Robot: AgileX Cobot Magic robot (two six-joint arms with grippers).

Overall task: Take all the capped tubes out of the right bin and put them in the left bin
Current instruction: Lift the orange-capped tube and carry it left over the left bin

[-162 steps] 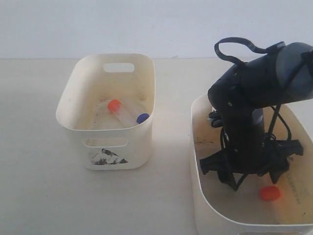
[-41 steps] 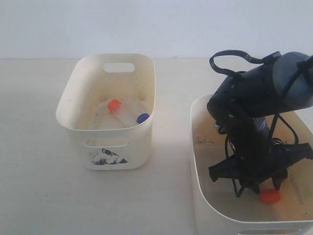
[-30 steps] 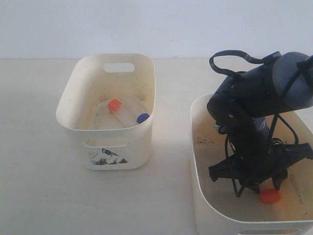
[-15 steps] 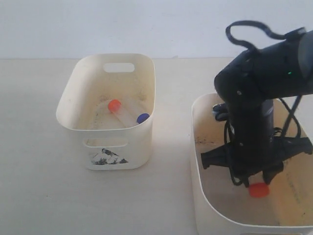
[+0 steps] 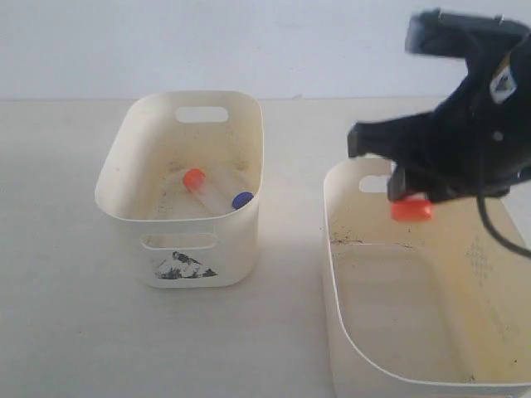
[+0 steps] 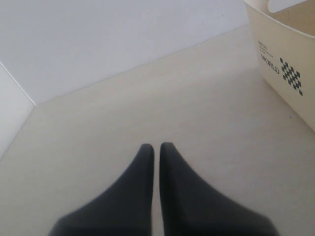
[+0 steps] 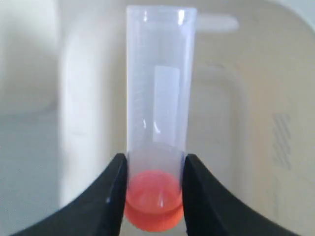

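The right bin (image 5: 330,265) has been left: the right arm (image 5: 465,141) is now raised over its far rim, an orange-capped tube (image 7: 160,98) clamped near its cap by the part-closed right jaws. The left bin (image 5: 236,249), already holding two tubes (image 5: 217,189), is judged the next stop; nothing is seen between. The left jaws are pressed shut, empty.
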